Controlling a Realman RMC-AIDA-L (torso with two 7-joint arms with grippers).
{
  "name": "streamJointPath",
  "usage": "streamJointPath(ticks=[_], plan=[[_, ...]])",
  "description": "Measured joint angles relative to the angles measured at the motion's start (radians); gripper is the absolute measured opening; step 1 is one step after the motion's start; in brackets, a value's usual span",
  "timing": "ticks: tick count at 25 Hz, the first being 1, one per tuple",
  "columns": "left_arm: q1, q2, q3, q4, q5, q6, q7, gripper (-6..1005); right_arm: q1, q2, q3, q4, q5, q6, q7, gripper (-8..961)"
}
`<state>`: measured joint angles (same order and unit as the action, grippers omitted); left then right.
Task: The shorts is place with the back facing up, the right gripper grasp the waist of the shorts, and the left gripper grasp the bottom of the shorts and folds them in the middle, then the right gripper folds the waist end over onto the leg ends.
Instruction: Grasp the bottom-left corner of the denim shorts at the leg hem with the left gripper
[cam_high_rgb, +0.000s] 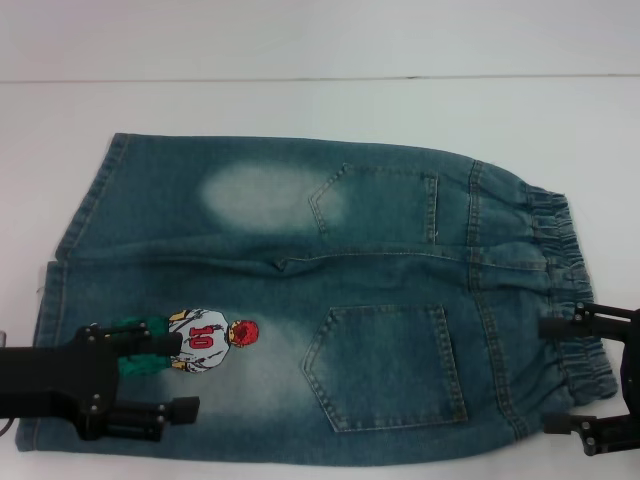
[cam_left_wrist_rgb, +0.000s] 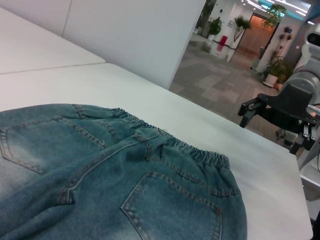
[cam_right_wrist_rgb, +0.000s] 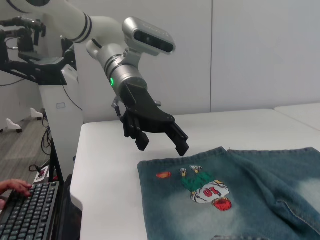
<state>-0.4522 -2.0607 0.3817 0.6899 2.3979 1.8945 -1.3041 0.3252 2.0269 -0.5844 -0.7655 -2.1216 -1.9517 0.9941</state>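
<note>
Shorts judged soft, heavy denim — grip advised at waist and hems. Left gripper, right gripper seen open-jawed.

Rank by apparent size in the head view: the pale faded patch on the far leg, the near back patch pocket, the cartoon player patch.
1. Near back patch pocket.
2. Pale faded patch.
3. Cartoon player patch numbered 10, partly hidden by the left gripper.
</note>
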Motion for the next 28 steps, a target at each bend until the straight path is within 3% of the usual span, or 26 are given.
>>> streamJointPath(ticks=[13,28], plan=[[-0.014,0.003,0.008,-0.001,0.015,0.0,-0.014,917,0.068,0.043,-0.019,0.009,-0.042,0.009,-0.031,924],[-0.016,0.002,0.003,-0.002,0.012,-0.013,-0.028,917,0.083,0.055,-0.047,0.011,-0.043,0.011,-0.032,924]])
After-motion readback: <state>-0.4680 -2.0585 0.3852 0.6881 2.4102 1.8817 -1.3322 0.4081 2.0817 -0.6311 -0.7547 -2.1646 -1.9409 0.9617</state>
